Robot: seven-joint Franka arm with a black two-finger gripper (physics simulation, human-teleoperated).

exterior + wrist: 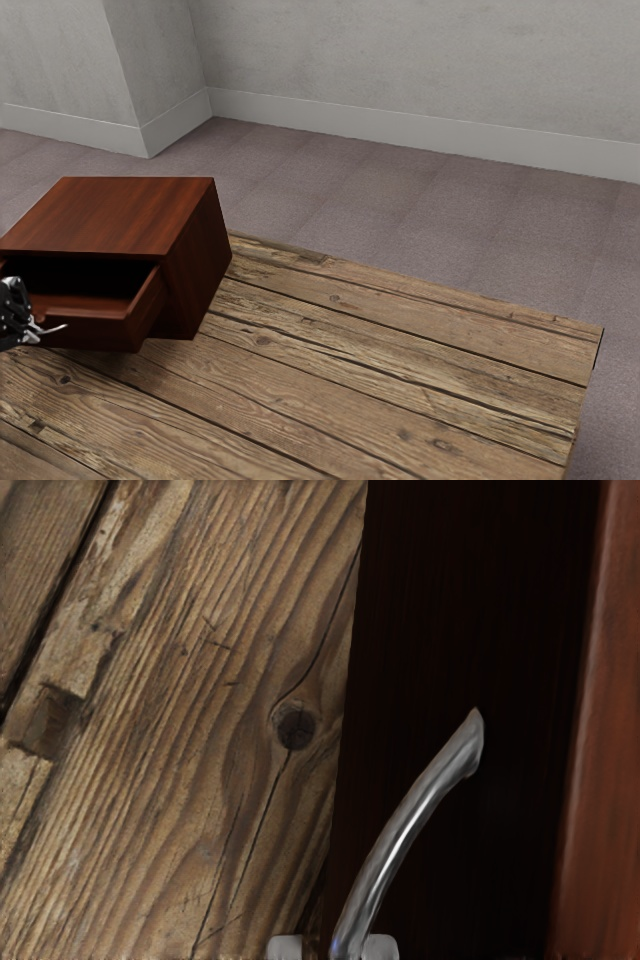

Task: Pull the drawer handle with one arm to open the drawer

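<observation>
A dark red wooden cabinet [112, 215] stands on the plank table near the exterior view's left edge. Its drawer [95, 308] is slid partly out toward that edge, leaving a dark gap under the cabinet top. My black gripper [12, 314] is at the frame's left border, at the drawer front, with the silver handle [46, 328] poking out beside it. In the wrist view the curved metal handle [412, 830] runs across the dark drawer front [460, 620]. Two pale fingertips [285, 947] flank its lower end, the left one standing apart from it.
The rough plank table [380, 370] stretches from the cabinet to the exterior view's right, ending at an edge [590, 390] on that side. Grey carpet [430, 210] and pale walls lie beyond. The knotted tabletop [180, 740] runs under the drawer front.
</observation>
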